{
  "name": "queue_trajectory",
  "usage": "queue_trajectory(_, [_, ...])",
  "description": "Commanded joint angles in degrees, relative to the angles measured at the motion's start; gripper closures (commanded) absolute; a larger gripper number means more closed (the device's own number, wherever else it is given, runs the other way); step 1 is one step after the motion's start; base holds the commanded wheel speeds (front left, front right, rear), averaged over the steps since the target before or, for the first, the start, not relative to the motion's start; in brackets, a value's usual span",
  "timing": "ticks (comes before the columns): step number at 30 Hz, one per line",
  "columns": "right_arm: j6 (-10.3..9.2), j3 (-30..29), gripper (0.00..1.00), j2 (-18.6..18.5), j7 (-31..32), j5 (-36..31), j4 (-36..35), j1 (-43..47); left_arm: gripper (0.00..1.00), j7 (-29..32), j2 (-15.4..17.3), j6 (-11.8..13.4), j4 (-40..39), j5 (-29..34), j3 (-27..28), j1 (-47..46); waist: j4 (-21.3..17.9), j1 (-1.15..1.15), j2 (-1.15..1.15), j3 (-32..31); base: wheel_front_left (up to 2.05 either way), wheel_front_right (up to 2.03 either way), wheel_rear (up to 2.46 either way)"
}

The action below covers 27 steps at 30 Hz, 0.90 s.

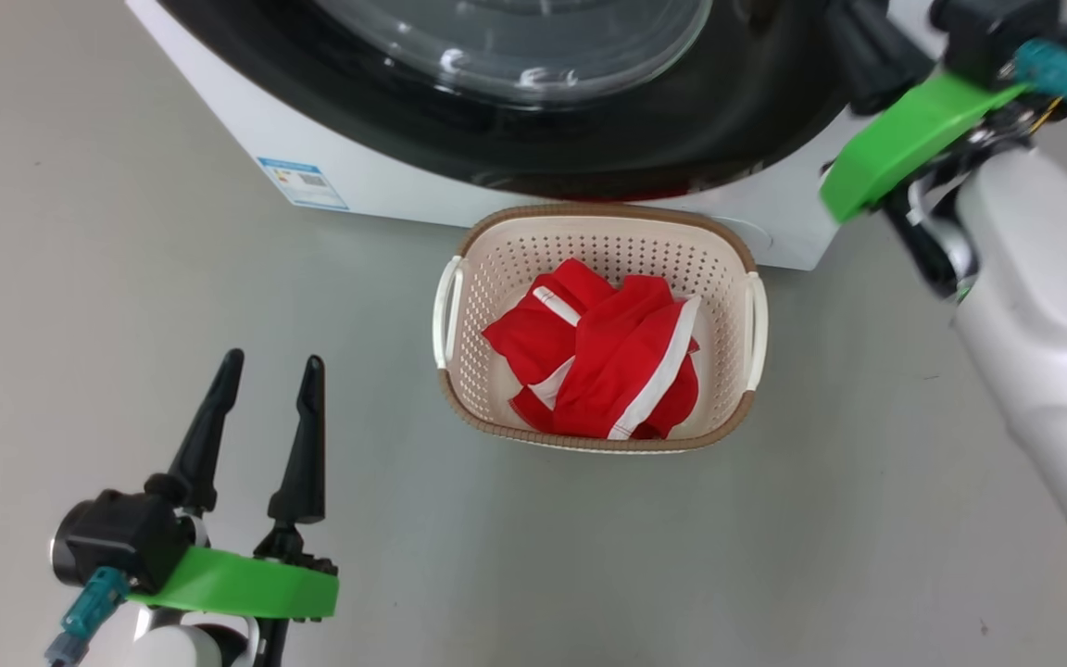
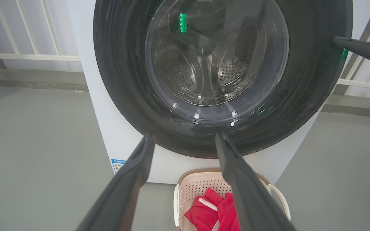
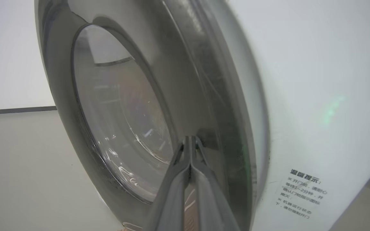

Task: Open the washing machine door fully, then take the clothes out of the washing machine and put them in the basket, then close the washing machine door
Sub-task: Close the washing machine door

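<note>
The washing machine (image 1: 376, 181) stands white at the top of the head view. The washing machine door (image 2: 303, 96), with its black rim and glass bowl, lies flat against the machine's front. My right gripper (image 3: 189, 139) is shut, with nothing in it and its tips against the black rim on the door's right side (image 2: 336, 41). The basket (image 1: 496, 264) stands on the floor right below the door, and the red clothes (image 1: 608, 361) with white trim lie bunched inside it. My left gripper (image 1: 274, 366) hangs open and bare, left of the basket and apart from it.
Grey floor (image 1: 126, 278) spreads around the basket and machine. A white railing (image 2: 27, 54) runs behind the machine on both sides. My right forearm (image 1: 1043, 324) crosses the space right of the basket. A blue label (image 1: 302, 183) sits low on the machine's front.
</note>
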Motion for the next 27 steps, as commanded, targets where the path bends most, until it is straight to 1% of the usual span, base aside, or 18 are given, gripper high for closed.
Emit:
queue_trajectory(1, [-0.06,-0.90,1.00,0.15,-0.37,-0.43,-1.01,-1.94,0.00,-0.51,0.84,-0.31,-1.07,-0.16,1.50,-1.05,0.45,0.00,0.00,0.40,0.00,0.00,0.00])
queue_trajectory(10, [-0.06,-4.21,1.00,-0.63,-0.37,-3.44,-0.83,-4.22,0.00,-0.51,0.70,-0.31,-2.09,0.18,0.40,-2.39,1.24,0.00,0.00,1.85,0.00,0.00,0.00])
queue_trajectory(15, [-0.06,-2.63,1.00,-0.09,-0.37,-3.70,-0.12,-4.31,0.00,-0.51,0.65,-0.31,-3.51,0.57,-0.32,-3.05,0.80,0.00,0.00,2.28,0.00,0.00,0.00])
queue_trajectory(20, [-0.06,-1.22,1.00,0.48,-0.37,-2.20,-1.62,-2.70,0.00,-0.51,0.64,-0.31,-3.65,-0.23,-0.31,-3.13,-0.31,0.00,0.00,2.00,0.00,0.00,0.00])
queue_trajectory(21, [-0.06,-1.17,0.70,0.57,-0.37,-2.07,-2.29,-2.16,0.00,-0.51,0.63,-0.31,-3.57,-0.48,-0.21,-3.09,-0.58,0.00,0.00,1.89,0.00,0.00,0.00])
queue_trajectory(22, [-0.06,-1.11,0.55,0.67,-0.37,-2.00,-2.99,-1.51,0.00,-0.51,0.63,-0.31,-3.47,-0.70,-0.03,-3.05,-0.90,0.00,0.00,1.71,0.00,0.00,0.00])
queue_trajectory(23, [-0.06,-1.21,0.00,0.74,-0.37,-1.95,-3.84,-0.80,0.00,-0.51,0.63,-0.31,-3.34,-0.88,0.17,-3.02,-1.20,0.00,0.00,1.51,0.00,0.00,0.00])
queue_trajectory(27, [-0.06,-2.97,0.00,1.16,-0.37,-2.45,-8.62,2.88,0.00,-0.51,0.63,-0.31,-2.92,-1.11,0.61,-3.02,-2.73,0.00,0.00,0.48,0.00,0.00,0.00])
